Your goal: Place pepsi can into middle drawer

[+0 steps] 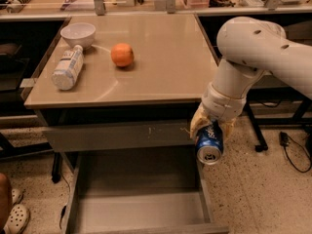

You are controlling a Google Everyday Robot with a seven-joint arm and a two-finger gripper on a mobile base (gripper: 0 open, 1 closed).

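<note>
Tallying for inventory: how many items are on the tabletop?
3: bowl at back left, bottle lying just in front of it, orange to their right. The end effector holds the can off the table's front right corner, near the open drawer's right edge.

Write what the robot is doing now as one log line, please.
gripper: holds can, tilted | place: over right edge of open drawer | can not yet in drawer | table: bottle, bowl, orange

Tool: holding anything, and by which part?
The tool holds the pepsi can by its upper body, with the free silver end tilted down toward the camera, above the middle drawer's right wall.
</note>
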